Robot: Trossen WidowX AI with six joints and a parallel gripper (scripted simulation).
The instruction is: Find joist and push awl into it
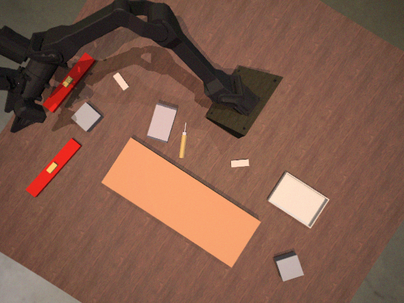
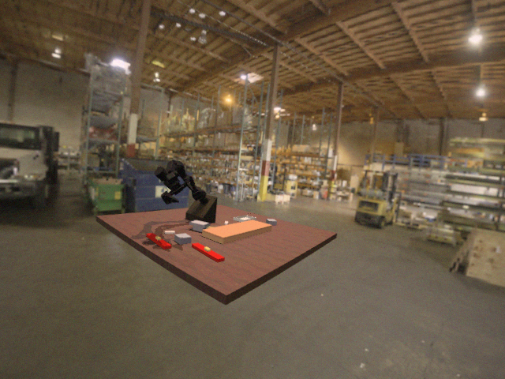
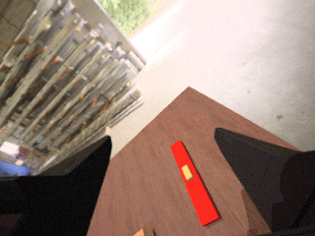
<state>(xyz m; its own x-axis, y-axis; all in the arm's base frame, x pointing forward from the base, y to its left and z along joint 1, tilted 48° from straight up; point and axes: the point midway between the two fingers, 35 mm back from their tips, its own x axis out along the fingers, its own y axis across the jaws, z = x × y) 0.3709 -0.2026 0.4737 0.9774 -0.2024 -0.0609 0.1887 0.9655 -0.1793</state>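
My gripper [image 1: 11, 120] [image 2: 170, 199] [image 3: 163, 136] is open and empty, high above the table's left side. The orange floor panel [image 1: 180, 202] [image 2: 241, 230] lies flat with no hole visible. The awl [image 1: 182, 144], with a yellow handle and thin metal tip, lies beside the panel's upper long edge. The white tray [image 1: 297, 199] [image 2: 245, 219] is empty, off the panel's right end. I cannot tell for certain which object is the stud finder; a flat grey block [image 1: 162, 122] [image 2: 199, 225] lies left of the awl.
One red bar [image 1: 81, 64] [image 2: 164, 245] lies under the arm, another red bar [image 1: 40, 182] [image 2: 215, 256] [image 3: 199, 197] farther out. Smaller grey blocks [image 1: 86, 116] [image 1: 290, 267] lie left and lower right. Small white blocks [image 1: 120, 81] [image 1: 239, 163] lie near the arm and the tray.
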